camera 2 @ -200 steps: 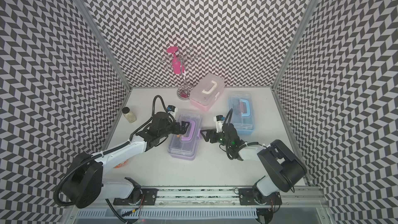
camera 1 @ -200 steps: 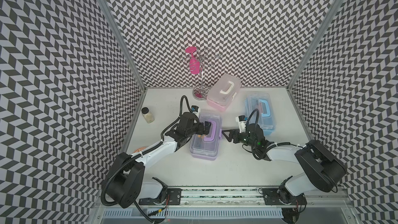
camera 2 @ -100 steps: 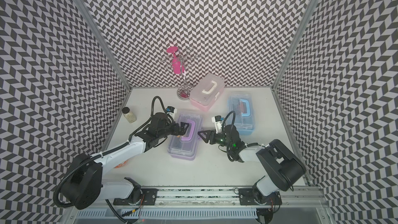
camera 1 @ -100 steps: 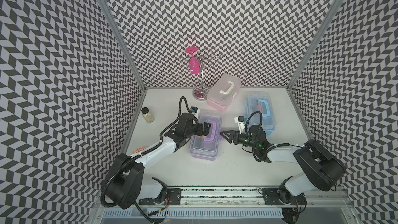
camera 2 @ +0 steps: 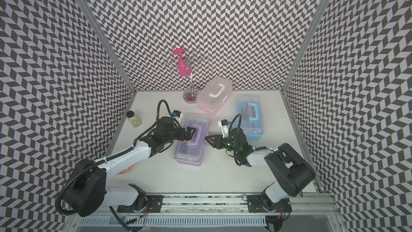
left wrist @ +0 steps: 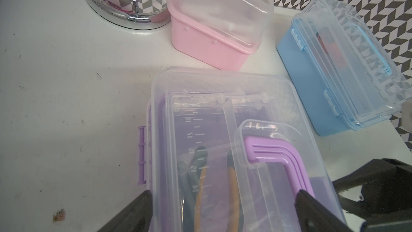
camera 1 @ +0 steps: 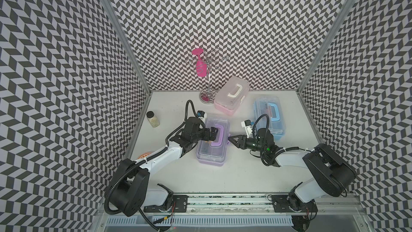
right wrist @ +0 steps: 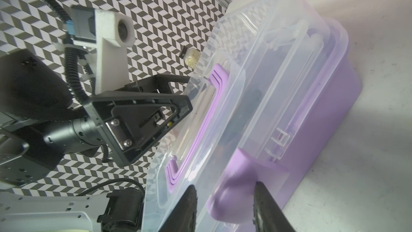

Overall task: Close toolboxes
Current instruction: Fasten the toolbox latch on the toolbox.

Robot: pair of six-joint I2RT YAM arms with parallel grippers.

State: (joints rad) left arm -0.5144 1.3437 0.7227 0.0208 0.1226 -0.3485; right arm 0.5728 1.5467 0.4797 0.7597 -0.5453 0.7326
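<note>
- The purple toolbox [camera 1: 211, 145] sits mid-table between the two arms, with its long side running front to back.
- Its clear lid [left wrist: 200, 99] lies down over the purple base. Pliers [left wrist: 201, 188] with orange grips show through it.
- The left gripper [camera 1: 211, 136] hangs over the lid with its jaws wide. In the left wrist view one finger is at the hinge edge of the lid and the other is against the end of the purple handle [left wrist: 278, 159]. It holds nothing.
- The right gripper [camera 1: 231, 140] points at the side of the purple toolbox that faces the right arm.
- In the right wrist view its jaws are narrow and stand on either side of the purple latch [right wrist: 236, 181]. One finger [right wrist: 265, 210] touches the edge of the latch, and a small gap shows at the other.
- The latch stands out from the box wall; I cannot tell whether it has snapped shut.
- The pink toolbox [camera 1: 230, 98] stands at the back of the table [camera 1: 223, 175] with its lid on top, just beside the chrome foot of a rack [camera 1: 208, 95].
- A pink glass [camera 1: 200, 68] hangs upside down from the rack.
- The blue toolbox [camera 1: 268, 117] lies behind the right gripper, near the pink one, with its lid down.
- A small jar [camera 1: 153, 118] stands near the left wall, well apart from the toolboxes.
</note>
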